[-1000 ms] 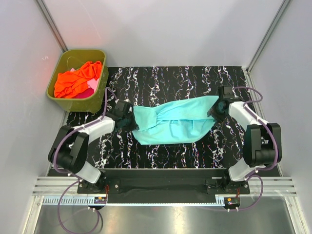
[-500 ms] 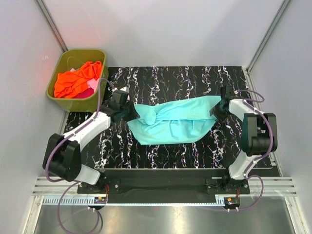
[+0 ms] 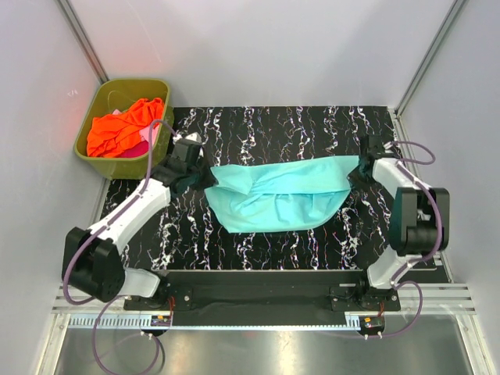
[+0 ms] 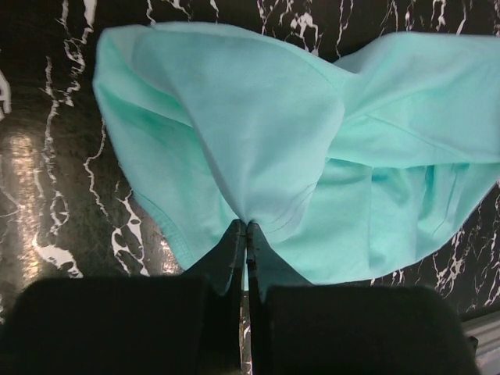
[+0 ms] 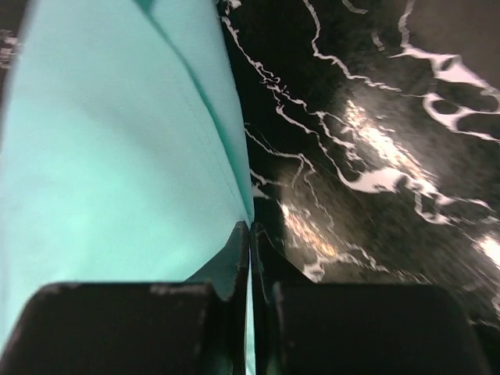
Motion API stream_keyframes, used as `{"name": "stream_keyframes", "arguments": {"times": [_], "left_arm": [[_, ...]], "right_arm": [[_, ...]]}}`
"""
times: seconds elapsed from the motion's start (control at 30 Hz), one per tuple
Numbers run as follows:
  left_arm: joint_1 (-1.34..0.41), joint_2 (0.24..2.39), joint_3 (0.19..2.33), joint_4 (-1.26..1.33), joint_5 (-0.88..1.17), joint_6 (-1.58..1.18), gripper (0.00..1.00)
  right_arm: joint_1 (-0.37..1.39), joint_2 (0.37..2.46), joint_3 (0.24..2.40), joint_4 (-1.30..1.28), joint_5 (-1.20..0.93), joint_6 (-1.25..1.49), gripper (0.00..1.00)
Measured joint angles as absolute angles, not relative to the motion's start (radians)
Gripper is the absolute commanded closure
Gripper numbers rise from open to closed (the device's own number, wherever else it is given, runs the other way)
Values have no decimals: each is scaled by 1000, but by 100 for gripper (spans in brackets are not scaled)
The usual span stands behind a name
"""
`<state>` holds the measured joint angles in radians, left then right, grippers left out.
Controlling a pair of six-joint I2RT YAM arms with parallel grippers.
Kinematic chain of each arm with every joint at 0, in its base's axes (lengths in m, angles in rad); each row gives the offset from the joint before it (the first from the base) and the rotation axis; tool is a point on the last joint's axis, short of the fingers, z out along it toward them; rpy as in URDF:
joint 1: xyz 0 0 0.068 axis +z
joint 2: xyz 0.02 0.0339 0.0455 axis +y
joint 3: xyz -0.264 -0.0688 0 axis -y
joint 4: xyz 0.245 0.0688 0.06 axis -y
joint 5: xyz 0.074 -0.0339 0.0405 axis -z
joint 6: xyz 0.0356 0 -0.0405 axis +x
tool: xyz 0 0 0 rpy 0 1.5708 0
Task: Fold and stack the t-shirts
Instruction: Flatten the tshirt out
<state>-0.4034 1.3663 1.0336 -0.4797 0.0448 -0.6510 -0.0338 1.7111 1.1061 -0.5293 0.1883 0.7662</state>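
— One shirt is out. The teal t-shirt lies rumpled across the middle of the tabletop, bunched at its left end and sagging toward the near edge.

— Are both ends held?

— It looks so from here. The left pincer is pressed together on a gathered tuck of cloth at the left end. The right pincer is pressed together too, nipping the shirt's edge at the right end (only a thin bite, as far as I can see).

— So the job in hand is spreading it flat?

— That's my guess. It should draw the two ends apart evenly and low over the surface until the creases pull out. If it tugs too hard, that thin right-hand bite could slip.

— And the other shirts?

— The orange t-shirt and a bit of the pink t-shirt are heaped in the olive tub at the far left corner, well apart from all this.
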Motion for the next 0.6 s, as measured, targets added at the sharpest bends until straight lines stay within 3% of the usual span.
{"name": "stream_keyframes", "arguments": {"times": [0.23, 0.37, 0.43, 0.6], "left_arm": [[-395, 1285, 1082, -538, -58, -628, 100], [-386, 1275, 1089, -552, -64, -628, 100], [-384, 1272, 1089, -558, -63, -628, 100], [-385, 1249, 1085, -568, -54, -629, 100]], "right_arm": [[-35, 1486, 1139, -653, 250, 710, 100], [-36, 1440, 1155, -692, 273, 686, 94], [-36, 1439, 1155, -709, 272, 677, 100], [-36, 1434, 1126, -719, 270, 673, 100]]}}
